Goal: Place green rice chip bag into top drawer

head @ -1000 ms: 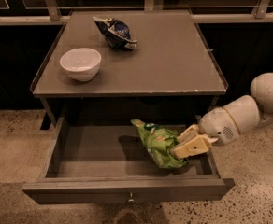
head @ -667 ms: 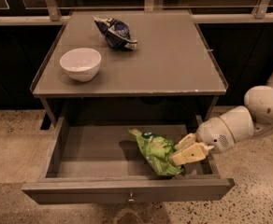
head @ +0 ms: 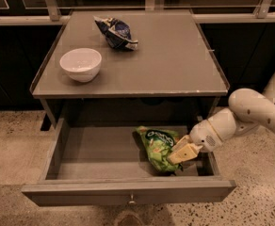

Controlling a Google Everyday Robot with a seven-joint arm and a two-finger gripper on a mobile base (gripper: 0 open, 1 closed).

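My gripper (head: 180,153) is down inside the open drawer (head: 128,191), toward its right end. Its tan fingers (head: 185,150) are closed on the right edge of the bag (head: 155,146). They point left and a little downward and cover part of the bag's lower right corner. Behind them the rounded white end of my arm (head: 253,111) sits just above the drawer's right wall. The arm then runs up and away to the right, out of view.

The bag is bright green with white lettering near its top. It lies tilted in the right half of the drawer, its upper end toward the back and its lower end toward the front panel. Its lower part appears to touch the drawer bottom, though I cannot tell how much of its weight rests there. The grey bottom of the drawer shows to the bag's left.

The drawer is pulled well out from under the table (head: 175,60). Its flat front carries a small round knob (head: 132,201) at the middle. On the table, a white bowl (head: 80,64) stands upright near the left edge. A crumpled blue bag (head: 117,32) lies toward the back, left of centre, near the bowl but apart from it. A speckled floor (head: 10,145) spreads under the drawer and around the table. Behind the table a pale rail (head: 236,18) runs against a dark background.
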